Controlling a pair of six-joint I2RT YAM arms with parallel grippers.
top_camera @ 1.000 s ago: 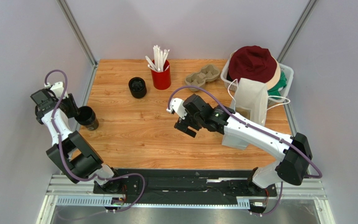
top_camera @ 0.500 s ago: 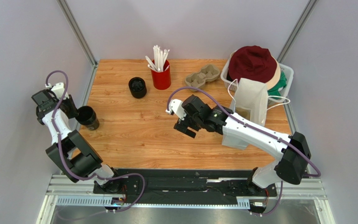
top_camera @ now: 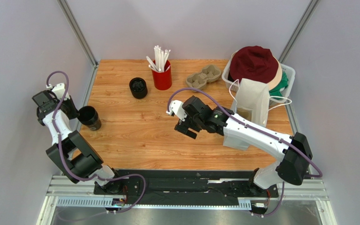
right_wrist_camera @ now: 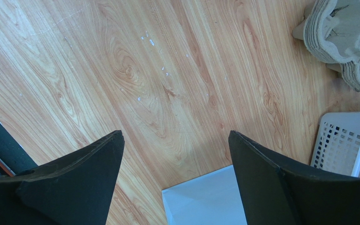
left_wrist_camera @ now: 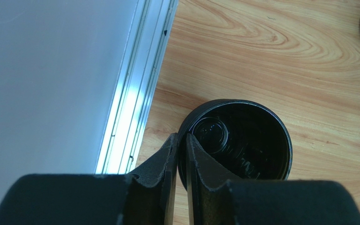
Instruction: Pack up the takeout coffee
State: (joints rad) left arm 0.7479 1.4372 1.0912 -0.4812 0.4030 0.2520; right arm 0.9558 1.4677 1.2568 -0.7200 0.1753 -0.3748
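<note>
The left arm (top_camera: 61,133) folds up at the table's left edge, and the left gripper (left_wrist_camera: 180,142) has its jaws drawn to a narrow slit, pinching the rim of the cup (left_wrist_camera: 261,117), one finger inside and one outside. The right arm (top_camera: 254,132) reaches left toward mid-table. The right gripper (right_wrist_camera: 175,137) hangs above the wood with jaws spread wide, holding nothing.

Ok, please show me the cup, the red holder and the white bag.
cup (top_camera: 87,114): top view, its dark top.
red holder (top_camera: 162,80): top view, outer wall.
white bag (top_camera: 253,96): top view, broad side.
</note>
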